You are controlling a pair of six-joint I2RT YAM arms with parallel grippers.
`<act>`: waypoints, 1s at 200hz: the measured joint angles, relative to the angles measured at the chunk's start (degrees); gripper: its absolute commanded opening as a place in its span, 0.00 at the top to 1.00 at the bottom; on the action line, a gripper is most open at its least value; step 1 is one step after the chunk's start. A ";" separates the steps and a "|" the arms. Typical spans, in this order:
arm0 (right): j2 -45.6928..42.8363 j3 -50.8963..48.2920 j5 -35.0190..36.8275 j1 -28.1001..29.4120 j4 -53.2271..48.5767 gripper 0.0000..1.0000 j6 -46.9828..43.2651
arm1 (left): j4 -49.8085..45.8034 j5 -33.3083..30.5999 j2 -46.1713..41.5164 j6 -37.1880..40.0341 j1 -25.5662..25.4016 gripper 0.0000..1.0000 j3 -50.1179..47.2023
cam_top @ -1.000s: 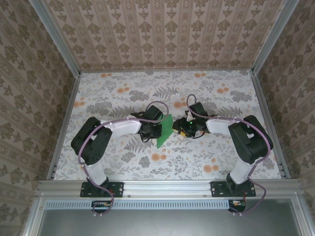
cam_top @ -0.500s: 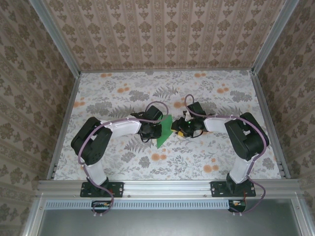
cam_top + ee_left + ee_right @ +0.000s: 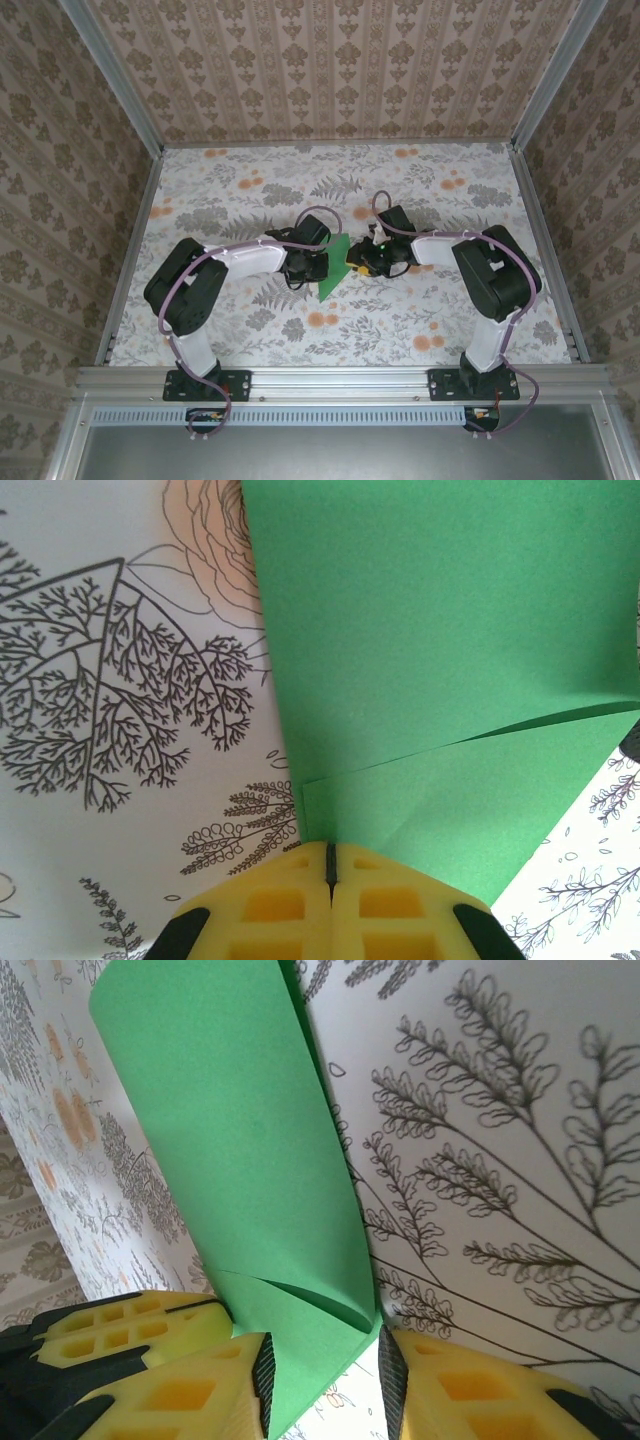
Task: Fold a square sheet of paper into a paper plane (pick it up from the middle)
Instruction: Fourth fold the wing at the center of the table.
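from above, the left arm reaches in from its base at the near left across the flowered table (image 3: 250, 190). its left claw (image 3: 318, 266) sits at the left edge of the green sheet of paper (image 3: 337, 262), which is near the middle of the table, between the two claws.

in the left wrist view the left claw (image 3: 328, 865) is fully closed. its two yellow fingers (image 3: 270, 910) are pressed together along a thin seam, and the near edge of the sheet of paper (image 3: 430, 650) is pinched in that seam. the paper spreads away from the fingers in two layers, a lighter flap with a curved edge over a darker layer behind.

further right, the right claw (image 3: 364, 264) meets the paper's right edge. in the right wrist view the right claw (image 3: 325, 1365) stands partly open, with a rolled-over fold of the sheet of paper (image 3: 230, 1140) between its dark pads (image 3: 265, 1375). the paper lies against one pad, and a sliver of table shows between it and the other pad. from there the paper runs away from the claw as a long curved green band.
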 measured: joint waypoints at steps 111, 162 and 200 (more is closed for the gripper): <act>1.70 -0.04 -6.97 0.35 8.79 0.69 1.64 | 0.37 0.00 -0.20 0.00 0.00 1.00 -0.31; 3.26 -0.07 -9.16 0.66 9.86 0.74 0.98 | 0.37 0.02 -0.31 0.00 0.31 0.99 -0.44; 3.34 -0.04 -9.81 0.66 9.79 0.89 -0.39 | 0.37 0.00 -0.94 0.00 0.48 0.96 -0.81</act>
